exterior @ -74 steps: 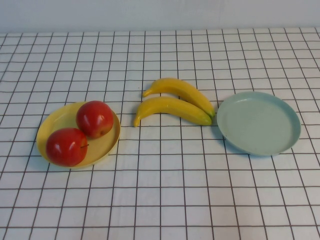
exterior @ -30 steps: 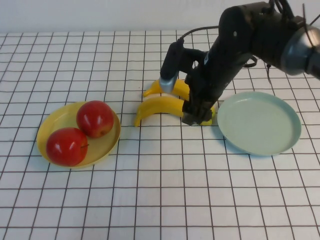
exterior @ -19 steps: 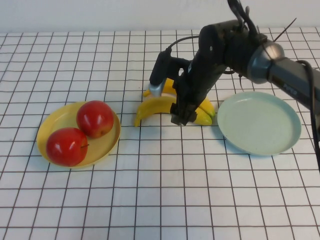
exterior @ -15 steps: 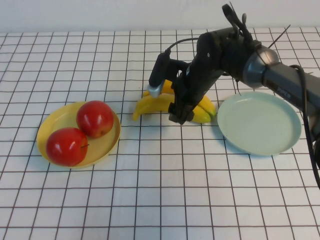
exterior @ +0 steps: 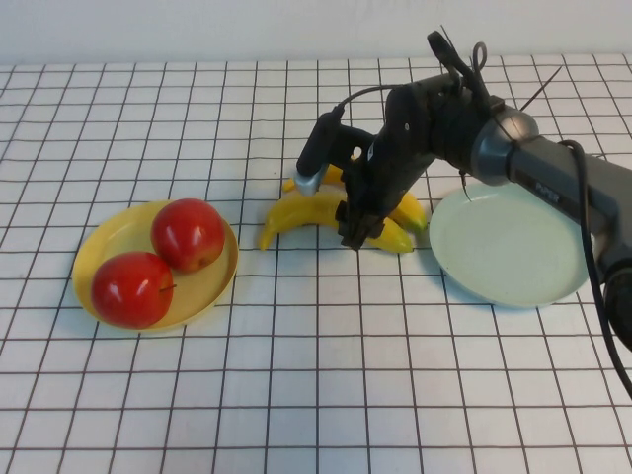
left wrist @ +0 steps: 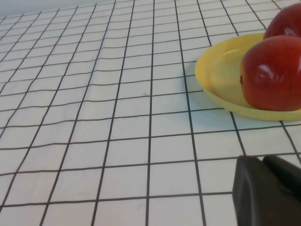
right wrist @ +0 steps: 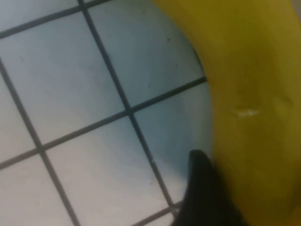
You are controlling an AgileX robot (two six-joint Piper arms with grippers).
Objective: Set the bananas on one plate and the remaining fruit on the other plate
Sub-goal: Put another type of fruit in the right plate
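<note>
Two yellow bananas lie side by side mid-table: the near banana [exterior: 301, 209] and the far banana [exterior: 407, 209]. My right gripper [exterior: 357, 227] is down on the near banana's middle and closing on it. In the right wrist view one dark finger [right wrist: 202, 188] presses against the banana [right wrist: 254, 94]; the other finger is hidden behind it. The pale blue-green plate [exterior: 513, 242] sits empty just to the right. Two red apples [exterior: 186, 234] [exterior: 130, 288] rest on the pale yellow plate [exterior: 212, 281] at the left. My left gripper [left wrist: 261, 160] is shut and empty, low beside the yellow plate [left wrist: 221, 80], out of the high view.
The white checked tablecloth [exterior: 316, 375] covers the whole table. The right arm's body and cables [exterior: 464, 109] reach over the far banana and the blue-green plate's far-right rim. An apple [left wrist: 275, 73] shows close in the left wrist view.
The right arm came in from the right, dropped onto the near banana and slid left along it. The near banana has shifted slightly left. Apples and plates have not moved.
</note>
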